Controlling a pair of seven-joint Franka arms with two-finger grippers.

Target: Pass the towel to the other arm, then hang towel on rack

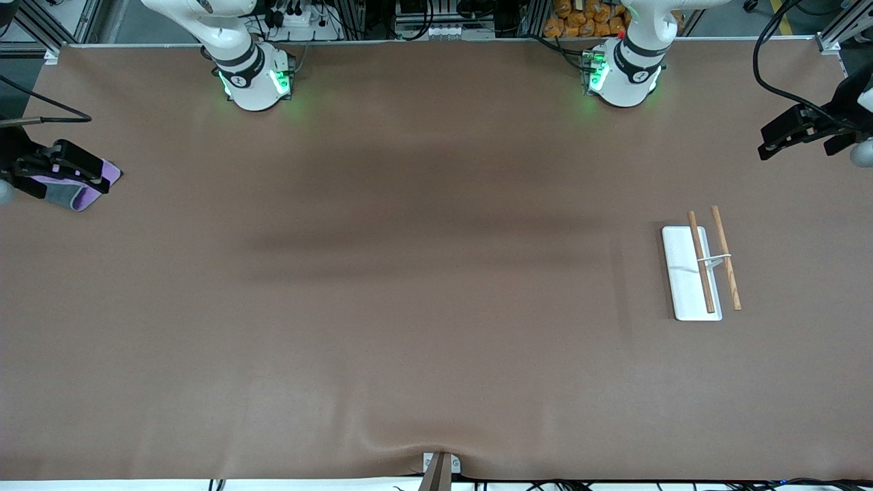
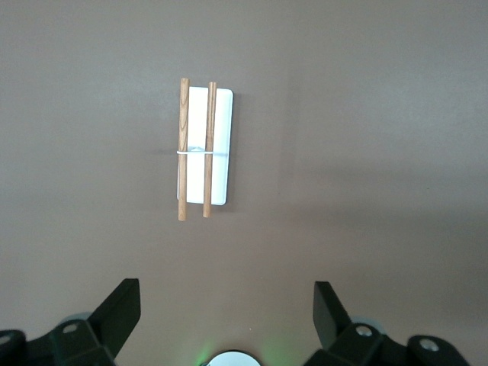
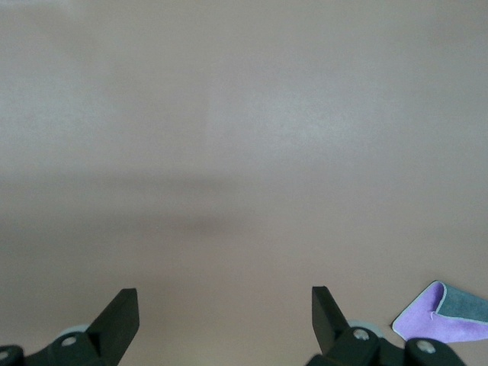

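The towel (image 1: 85,194), a small purple cloth with a grey folded-over part, lies flat at the right arm's end of the table. It also shows at the edge of the right wrist view, towel (image 3: 446,313). My right gripper (image 1: 95,176) hangs above it, open and empty, with only bare table between the fingers (image 3: 225,297). The rack (image 1: 692,273), a white base plate with two wooden rods and a wire bracket, stands toward the left arm's end. My left gripper (image 1: 767,140) waits high by that table end, open and empty (image 2: 226,293), looking down on the rack (image 2: 206,149).
The brown table cover (image 1: 423,286) stretches between towel and rack. The two arm bases (image 1: 256,78) (image 1: 624,75) stand along the table edge farthest from the front camera. A small clamp (image 1: 440,467) sits at the nearest edge.
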